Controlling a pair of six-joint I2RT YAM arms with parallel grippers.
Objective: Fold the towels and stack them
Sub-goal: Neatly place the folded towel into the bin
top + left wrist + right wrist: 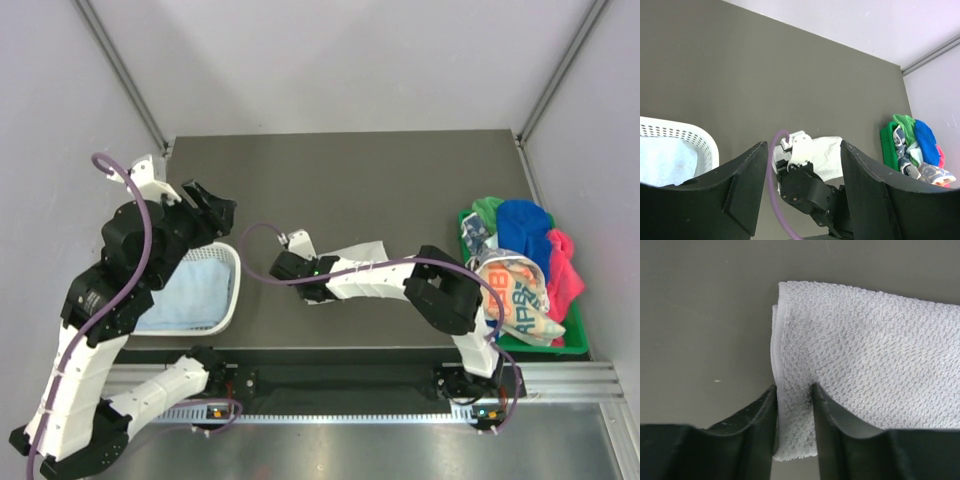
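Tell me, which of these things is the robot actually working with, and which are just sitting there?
Part of the job: grey towel, with the right hand closing on its edge; pale blue towel; pile of colourful towels.
Just sitting there: white basket; green tray.

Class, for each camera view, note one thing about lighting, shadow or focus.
Top external: even, soft light, only faint shadows on the table. Left wrist: the dark left fingers fill the bottom, nearly featureless, while the table behind is clear. Right wrist: the whitish-grey towel weave is crisp, with shading where the right fingers close on it.
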